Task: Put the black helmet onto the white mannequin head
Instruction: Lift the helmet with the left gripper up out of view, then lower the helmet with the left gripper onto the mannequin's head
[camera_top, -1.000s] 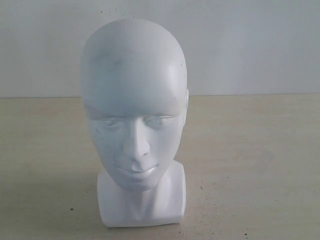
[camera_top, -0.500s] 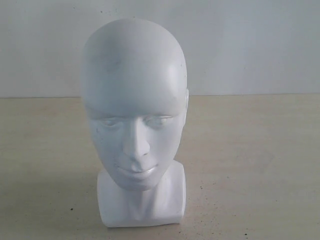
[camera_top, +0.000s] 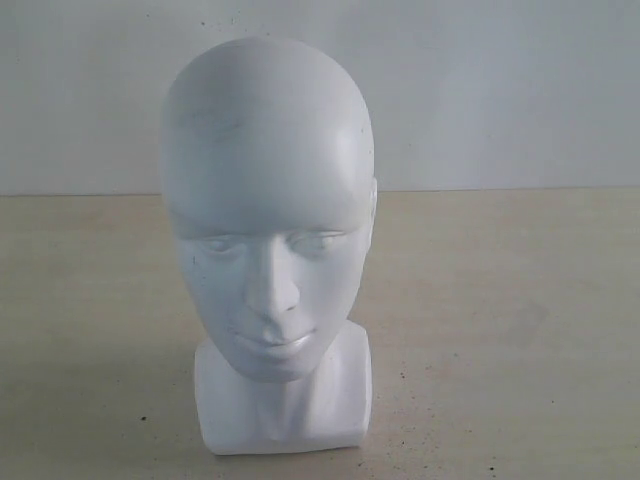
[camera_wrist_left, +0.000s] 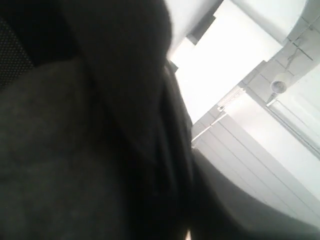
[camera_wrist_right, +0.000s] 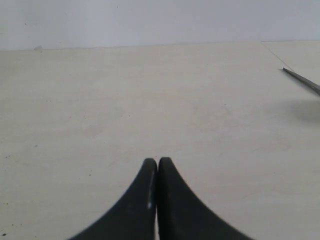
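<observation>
The white mannequin head (camera_top: 268, 210) stands upright on its blocky neck base in the exterior view, bare and facing the camera. No arm or gripper shows in that view. The black helmet (camera_wrist_left: 65, 150) fills most of the left wrist view at very close range, its grey-black padded lining and dark rim pressed against the jaws. My left gripper is shut on it, and its fingers merge with the dark rim. White ceiling panels show beyond it. My right gripper (camera_wrist_right: 158, 162) hangs over bare table, shut, with its fingertips touching and nothing between them.
A beige tabletop (camera_top: 500, 300) spreads around the head up to a pale wall (camera_top: 500, 90). A thin grey bar (camera_wrist_right: 306, 81) crosses the table's far corner in the right wrist view.
</observation>
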